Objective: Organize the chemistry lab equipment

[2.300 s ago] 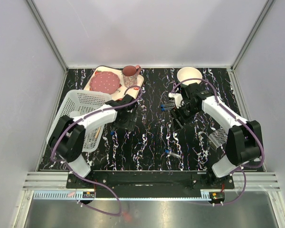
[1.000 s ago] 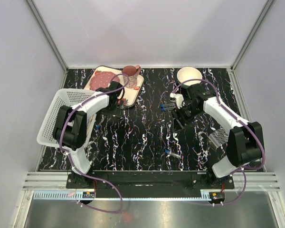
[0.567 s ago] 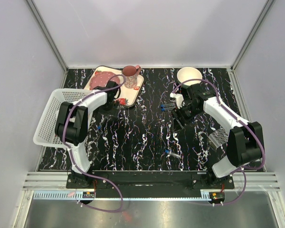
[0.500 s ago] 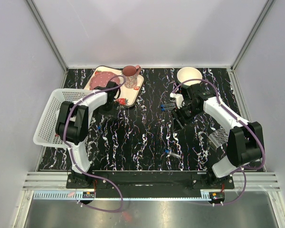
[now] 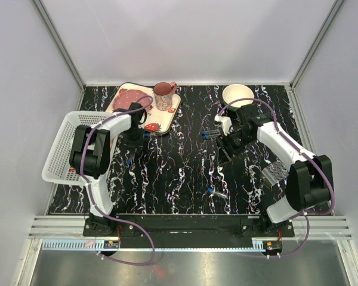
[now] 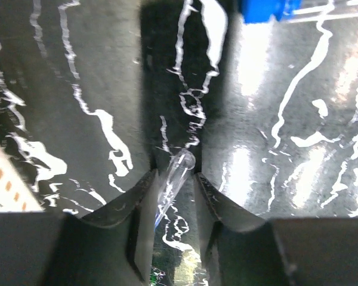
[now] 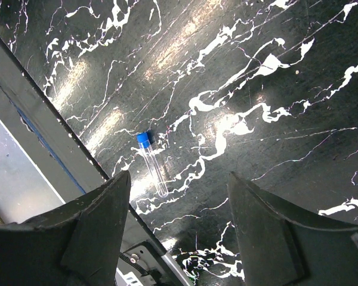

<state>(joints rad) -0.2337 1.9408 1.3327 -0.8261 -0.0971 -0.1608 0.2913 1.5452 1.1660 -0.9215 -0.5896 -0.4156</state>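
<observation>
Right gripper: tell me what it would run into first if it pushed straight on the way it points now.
Probably the black marbled tabletop. The right gripper points at bare surface. The blue-capped test tube lies off centre, close to one finger, which might clip it. Depth is hard to judge.

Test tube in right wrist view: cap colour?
Blue cap on the test tube, clearest in right wrist view.
</observation>
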